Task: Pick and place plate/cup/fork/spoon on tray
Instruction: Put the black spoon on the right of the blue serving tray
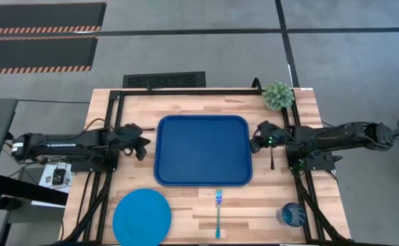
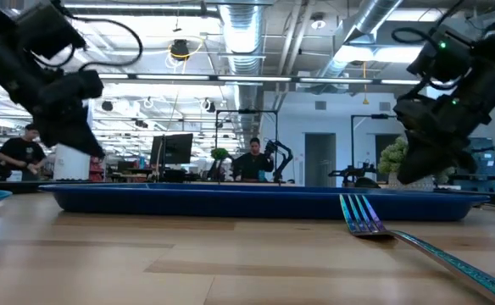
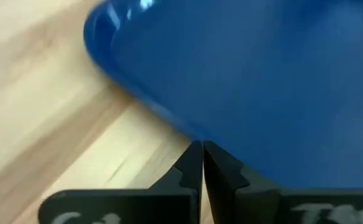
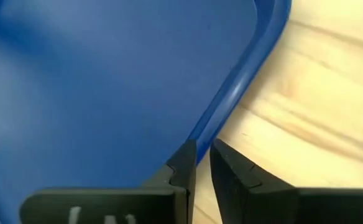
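The dark-blue tray [image 1: 203, 150] lies in the middle of the table and also shows in the low view [image 2: 256, 200]. The bright blue plate [image 1: 142, 217] lies flat at the near left. The light-blue fork [image 1: 218, 212] lies near the front edge, tines toward the tray [image 2: 362, 216]. The dark-blue cup [image 1: 293, 214] stands at the near right. A slim grey spoon [image 1: 272, 160] lies on the table just right of the tray. My left gripper [image 1: 145, 143] hovers shut at the tray's left rim [image 3: 144, 99]. My right gripper [image 1: 255, 141] hovers part open at the tray's right rim [image 4: 243, 81].
A small green plant [image 1: 278, 96] stands at the far right corner. Black frame rails [image 1: 107, 130] run along the table's left, right and far sides. People and desks show in the room beyond the table in the low view.
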Tool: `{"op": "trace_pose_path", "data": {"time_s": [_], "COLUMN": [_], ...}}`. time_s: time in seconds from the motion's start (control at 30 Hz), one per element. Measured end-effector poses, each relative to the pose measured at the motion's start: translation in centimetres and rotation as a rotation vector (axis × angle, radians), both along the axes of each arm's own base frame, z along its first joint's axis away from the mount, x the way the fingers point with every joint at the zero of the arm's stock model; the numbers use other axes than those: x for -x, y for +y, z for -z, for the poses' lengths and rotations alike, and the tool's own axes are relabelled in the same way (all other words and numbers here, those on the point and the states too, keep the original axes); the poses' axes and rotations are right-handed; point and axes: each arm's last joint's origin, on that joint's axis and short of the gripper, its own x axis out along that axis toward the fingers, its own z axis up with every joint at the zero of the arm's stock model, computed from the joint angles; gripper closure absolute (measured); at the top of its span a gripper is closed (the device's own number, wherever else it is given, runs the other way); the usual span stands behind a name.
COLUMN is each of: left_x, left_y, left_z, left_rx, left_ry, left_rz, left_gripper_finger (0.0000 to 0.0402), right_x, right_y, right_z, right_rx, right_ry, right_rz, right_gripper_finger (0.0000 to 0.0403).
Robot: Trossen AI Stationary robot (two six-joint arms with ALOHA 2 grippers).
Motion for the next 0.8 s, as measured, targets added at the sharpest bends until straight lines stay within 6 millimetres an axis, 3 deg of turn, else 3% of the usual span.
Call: {"op": "trace_pose_path", "data": {"time_s": [0.23,0.4,0.6,0.8], "left_x": [0.4,0.2,0.2,0.2], "left_y": [-0.3,-0.6,-0.6,-0.7], "left_z": [0.9,1.1,0.4,0.5], "left_rx": [-0.043,-0.096,-0.176,-0.178], "left_ry": [-0.282,-0.484,-0.539,-0.529], "left_rz": [0.109,0.21,0.266,0.283], "left_gripper_finger": [0.0401,0.0401,0.0401,0.0401], "right_x": [-0.5,0.4,1.4,-0.7], "right_y": [0.1,1.8,4.1,5.6], "right_z": [-3.2,-3.6,-3.1,-3.3], "right_rx": [0.065,-0.038,-0.119,-0.179], "right_ry": [0.117,0.247,0.304,0.15], "right_rz": [-0.074,-0.05,0.027,-0.073], "right_gripper_finger": [0.0359,0.039,0.0384,0.0376]}}
